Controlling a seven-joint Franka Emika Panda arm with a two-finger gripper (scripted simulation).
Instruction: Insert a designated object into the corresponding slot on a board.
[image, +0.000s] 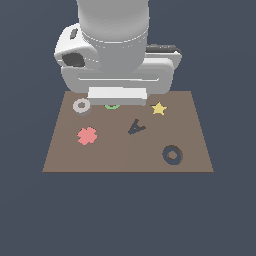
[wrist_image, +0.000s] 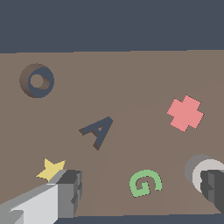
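In the wrist view the two fingers (wrist_image: 65, 192) sit closest to the lens, spread wide with bare board (wrist_image: 131, 92) between them, so the gripper (wrist_image: 142, 192) is wide open and holds nothing. The G (wrist_image: 145, 183) lies right between the fingertips. The star (wrist_image: 50, 169) touches or just passes behind one finger, and the ring (wrist_image: 197, 168) is partly covered by the other finger; whether that finger touches it I cannot tell. Farther out from the gripper lies the A (wrist_image: 97, 131), with the flower (wrist_image: 186, 113) off on the ring's side. The slot (wrist_image: 37, 80) lies farthest away, on the star's side, well apart from the ring.

In the exterior view the arm's bulky white body fills the upper middle and the gripper (image: 117, 97) hangs over the far edge of the board (image: 195, 150). The ring (image: 81, 105) lies flat just beside the gripper, toward the exterior view's left. The G (image: 112, 106) peeps out under the gripper. The star (image: 158, 108) is near it on the other side. The A (image: 135, 127) and flower (image: 87, 135) lie nearer the camera, and the slot (image: 172, 155) is farthest from the gripper.
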